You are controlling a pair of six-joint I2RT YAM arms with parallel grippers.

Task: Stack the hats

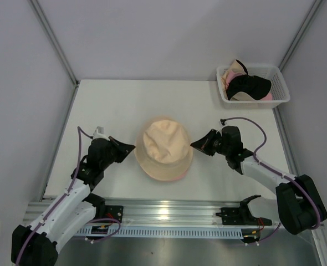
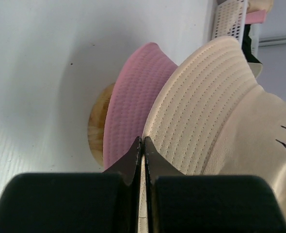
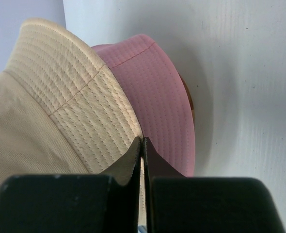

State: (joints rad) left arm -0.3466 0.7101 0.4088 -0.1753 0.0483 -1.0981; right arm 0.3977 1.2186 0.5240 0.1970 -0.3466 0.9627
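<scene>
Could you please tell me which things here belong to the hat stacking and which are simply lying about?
Belong to the job: peach hat, topmost on the stack; pink hat beneath it; black hat and cream hat in the white basket.
Just there: wooden stand under the stack; white basket; table.

Five hats (image 1: 164,148), one basket (image 1: 254,101), two hands (image 1: 133,147)

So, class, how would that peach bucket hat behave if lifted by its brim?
Probably floppy: the peach bucket hat has a creased, dented crown. Its row-stitched brim likely holds shape better. Likely light: left gripper and right gripper pinch only its edge.
</scene>
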